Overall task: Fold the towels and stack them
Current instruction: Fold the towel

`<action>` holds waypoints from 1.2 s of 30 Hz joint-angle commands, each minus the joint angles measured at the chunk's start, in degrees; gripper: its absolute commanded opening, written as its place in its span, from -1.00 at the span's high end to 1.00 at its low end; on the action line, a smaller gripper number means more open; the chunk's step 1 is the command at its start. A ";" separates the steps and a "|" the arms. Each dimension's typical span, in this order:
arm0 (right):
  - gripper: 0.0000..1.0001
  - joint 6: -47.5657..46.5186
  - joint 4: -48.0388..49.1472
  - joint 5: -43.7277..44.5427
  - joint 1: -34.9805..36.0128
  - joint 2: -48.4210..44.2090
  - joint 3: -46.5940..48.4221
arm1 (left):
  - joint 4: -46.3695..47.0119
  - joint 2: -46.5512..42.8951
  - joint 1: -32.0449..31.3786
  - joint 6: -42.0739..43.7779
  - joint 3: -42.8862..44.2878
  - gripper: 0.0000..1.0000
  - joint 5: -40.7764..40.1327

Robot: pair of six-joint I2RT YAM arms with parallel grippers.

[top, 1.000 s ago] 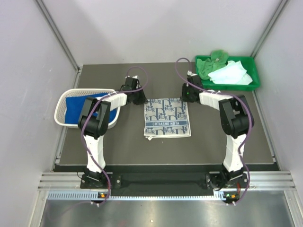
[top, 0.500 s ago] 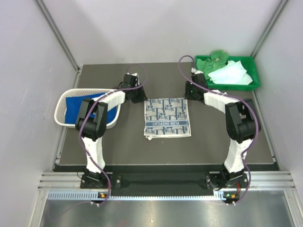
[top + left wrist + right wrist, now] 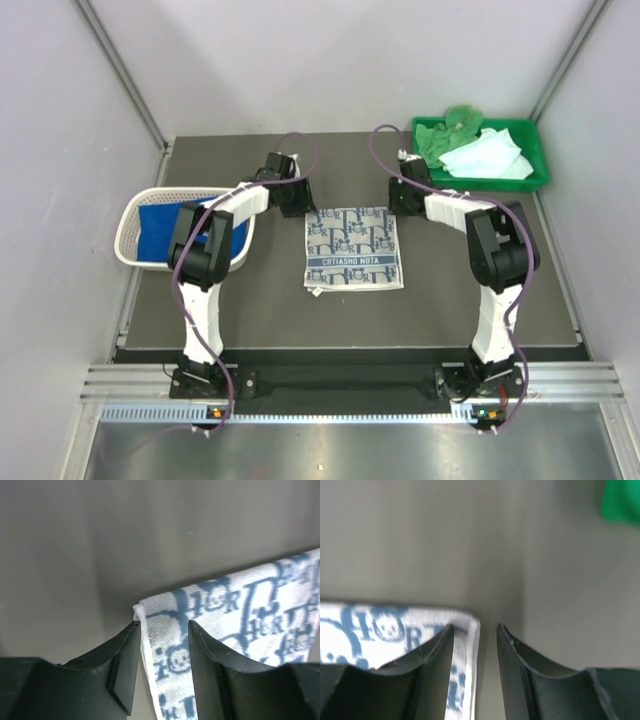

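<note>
Dark grey counter (image 3: 250,300) inside pale-walled booth, seen from top.

L pincer (image 3: 163,625): black fingers parted to a medium gap, gripping nothing. They straddle the far-left corner of the blue-grey patterned white towel (image 3: 240,615), which lies flat on the counter betw. the tips; can't tell if the tips touch the cloth.

R pincer (image 3: 475,627): same medium gap, nothing held. It's at the towel's far-right corner, w/ the cloth edge just beside its L finger and bare counter under the other; view is blurred.

Top view: L pincer (image 3: 288,198) sits at 11 o'clock of the patterned towel (image 3: 354,248), R pincer (image 3: 408,195) at 1 o'clock. The towel is spread square at counter centre.

At 9 o'clock of it, well apart: white lattice plastic basket (image 3: 135,225) w/ royal blue towel (image 3: 160,228) inside.

At 2 o'clock, in the far-right corner: rigid green plastic tray (image 3: 535,150) holding a crumpled bright green towel (image 3: 445,135) and a pale mint-white towel (image 3: 488,158), touching.
</note>
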 commanded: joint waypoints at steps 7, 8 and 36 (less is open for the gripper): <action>0.26 -1.81 -0.73 -0.57 0.35 3.65 4.42 | -2.73 4.64 -0.30 1.33 3.78 0.01 -1.93; 0.30 -1.81 -0.64 -0.74 0.35 3.73 4.42 | -2.74 4.81 -0.65 1.24 3.87 0.01 -2.63; 1.00 -0.32 2.70 -9.09 -2.73 2.41 8.82 | 12.46 1.12 2.15 2.12 0.79 0.77 -1.67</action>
